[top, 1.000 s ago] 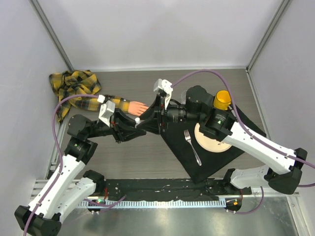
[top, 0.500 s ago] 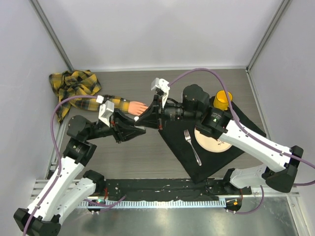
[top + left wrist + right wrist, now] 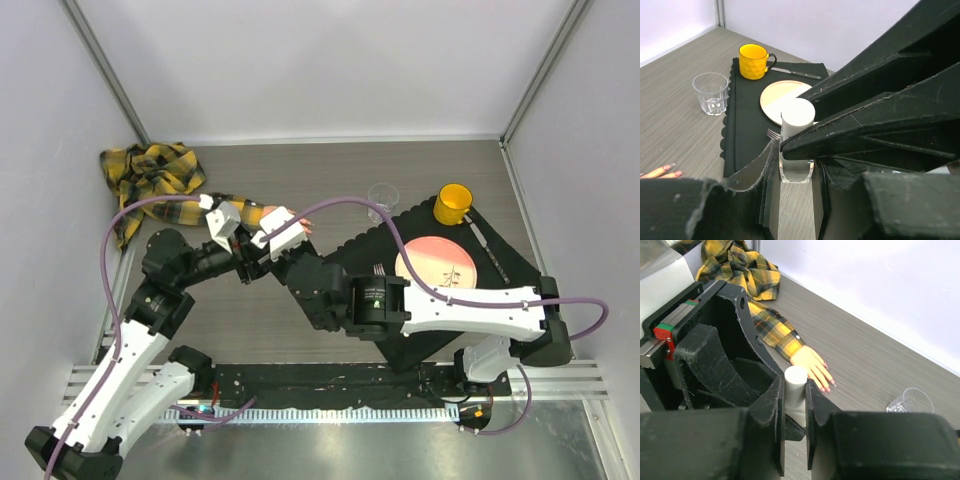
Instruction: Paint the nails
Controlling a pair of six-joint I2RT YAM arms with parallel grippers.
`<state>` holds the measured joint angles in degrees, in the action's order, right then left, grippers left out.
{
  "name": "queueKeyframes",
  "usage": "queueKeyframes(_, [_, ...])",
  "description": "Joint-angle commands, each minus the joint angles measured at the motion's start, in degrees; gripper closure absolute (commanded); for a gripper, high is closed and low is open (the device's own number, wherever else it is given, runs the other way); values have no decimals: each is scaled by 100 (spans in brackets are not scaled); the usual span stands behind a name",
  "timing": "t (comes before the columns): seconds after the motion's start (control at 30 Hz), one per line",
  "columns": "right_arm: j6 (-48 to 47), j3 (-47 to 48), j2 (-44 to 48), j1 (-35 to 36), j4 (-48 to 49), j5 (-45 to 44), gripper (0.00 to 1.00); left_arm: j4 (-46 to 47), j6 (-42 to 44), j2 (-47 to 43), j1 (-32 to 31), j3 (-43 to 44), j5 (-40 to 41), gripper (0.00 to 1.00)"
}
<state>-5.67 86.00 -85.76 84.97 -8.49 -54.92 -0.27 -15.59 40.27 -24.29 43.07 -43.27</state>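
Where the two arms meet: left of centre, high above the counter (image 3: 330, 170), with both sets of fingers crowded onto one small clear bottle (image 3: 796, 169) and hardly a sliver of room between them.
Left gripper (image 3: 795, 176): fingers clamped tight on the bottle's clear body, one each side.
Right gripper (image 3: 794, 390): fingers pinched in on the white cap (image 3: 796, 379), touching it on both sides, so the gap is no wider than the cap.
Bottle's footing: it hangs high above the counter.
Nails (image 3: 827, 386): pink tips on the mannequin hand (image 3: 811, 364), which lies flat, back up, beyond the cap. They are well below it.
Plaid sleeve (image 3: 150, 172): runs from the wrist back to a bunched heap in the far left corner, close to the wall edge.
Open room: bare wood-grain counter stretches from below the fingertips across to the clear glass (image 3: 382, 197), and behind the hand up to the back wall.
Black mat (image 3: 737, 120): its scalloped edge faces the hand, and the glass stands just off that edge on bare counter.
On the mat: yellow mug (image 3: 453, 203) at the far corner, plate (image 3: 780, 95) in the middle, fork (image 3: 773, 134) beside the plate.
Right arm (image 3: 470, 305): its white forearm lies across the mat's near part and hides it from above.
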Motion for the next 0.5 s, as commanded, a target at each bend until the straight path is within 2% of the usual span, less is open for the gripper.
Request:
queueKeyframes(0.0, [223, -3, 540, -76, -328, 1370, 70, 185, 13, 33, 56, 246, 355, 100])
queueKeyframes(0.1, [557, -266, 919, -585, -469, 2770, 52, 343, -84, 51, 48, 228, -14, 100])
queueKeyframes(0.13, [915, -337, 1190, -996, -469, 3802, 44, 422, -188, 60, 48, 185, -207, 100])
queueKeyframes(0.2, [1243, -486, 1376, -1463, -461, 4924, 41, 826, -426, 69, 48, 114, -725, 100])
queueKeyframes(0.23, [1453, -531, 1508, -1814, -417, 5808, 41, 975, -531, 77, 48, 44, -892, 100])
queueKeyframes(0.37, [1718, -654, 1632, -2500, -294, 7141, 40, 1608, -997, 113, 56, -53, -1316, 100])
queueKeyframes(0.47, [1920, -654, 1615, -2704, -145, 7870, 41, 1749, -1086, 156, 56, -62, -1500, 100])
